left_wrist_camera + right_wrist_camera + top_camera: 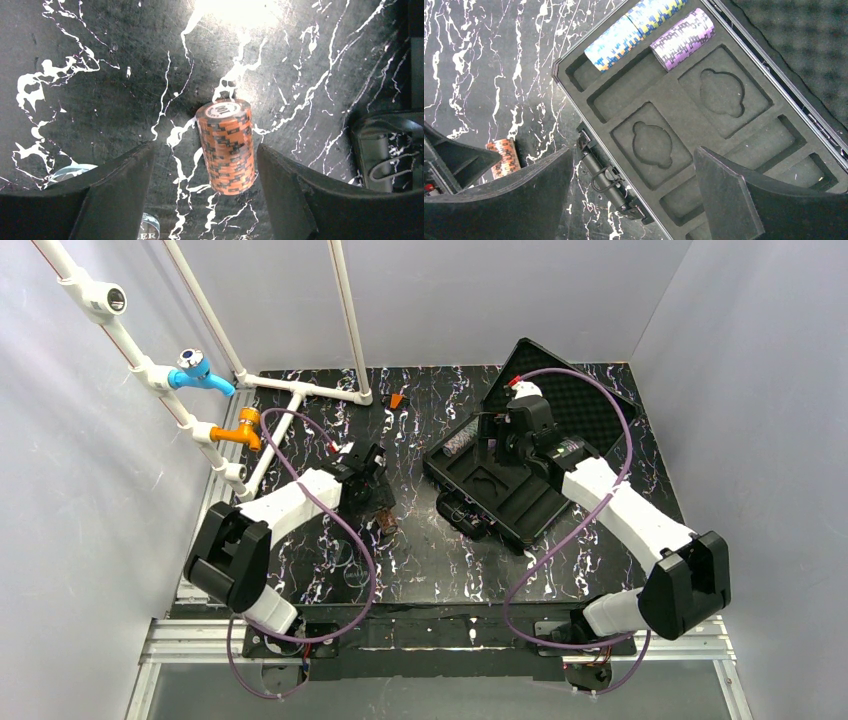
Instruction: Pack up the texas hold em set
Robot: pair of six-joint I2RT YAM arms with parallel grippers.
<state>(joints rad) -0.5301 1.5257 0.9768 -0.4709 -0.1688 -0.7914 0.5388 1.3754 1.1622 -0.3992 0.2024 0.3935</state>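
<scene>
At the near edge, both arms rise from a metal rail (175,640). Just beyond, on the left, the left end effector (205,150) hangs low over the black marbled surface (440,570). Its fingers stand apart on either side of the orange-brown stack (227,147), with a gap on each side, so nothing is gripped. Two clear discs (75,172) lie beside one finger.

Farther right, the case (500,495) sits open, its handle toward that stack. The right end effector (633,150) hovers over the tray (684,125), fingers wide apart and empty. In the tray's far slots lie a blue-and-orange stack (614,42), a blue-and-yellow stack (659,10) and a purple stack (684,37). The foam lid (590,405) leans back toward the far right wall. At the far edge are a small orange piece (397,400) and white pipes (300,390).

The packing looks mostly done: three stacks are in, one is left on the surface, and the lid is not yet shut. Whether the discs belong to the set I cannot tell.

Bare surface lies between the loose stack and the case. The raised rim and handle must be cleared, and the right arm fills the room above the tray.
</scene>
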